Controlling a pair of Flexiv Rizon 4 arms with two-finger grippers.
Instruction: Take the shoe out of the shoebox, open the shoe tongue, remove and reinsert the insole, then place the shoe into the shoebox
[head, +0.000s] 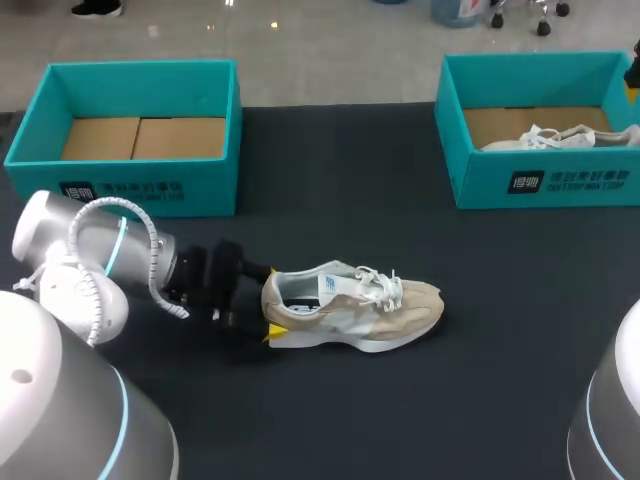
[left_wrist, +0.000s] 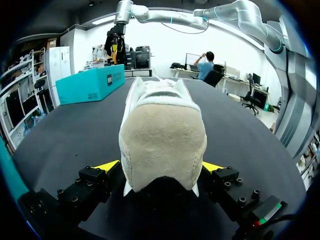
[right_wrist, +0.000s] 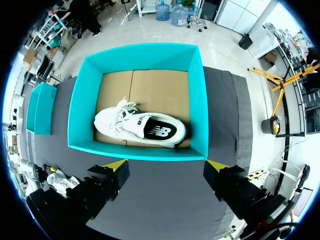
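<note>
Heel of the beige shoe (head: 350, 305) is between the open tips of your left pincer (left_wrist: 160, 167), toe pointing ahead along the tabletop (head: 330, 180). Further ahead stands a teal shoebox (right_wrist: 197, 100). Your right pincer (right_wrist: 165, 167), fingers apart, hangs over it, a white shoe (right_wrist: 135, 127) inside. A second shoebox (head: 120, 185) stands beside your left pincer.
</note>
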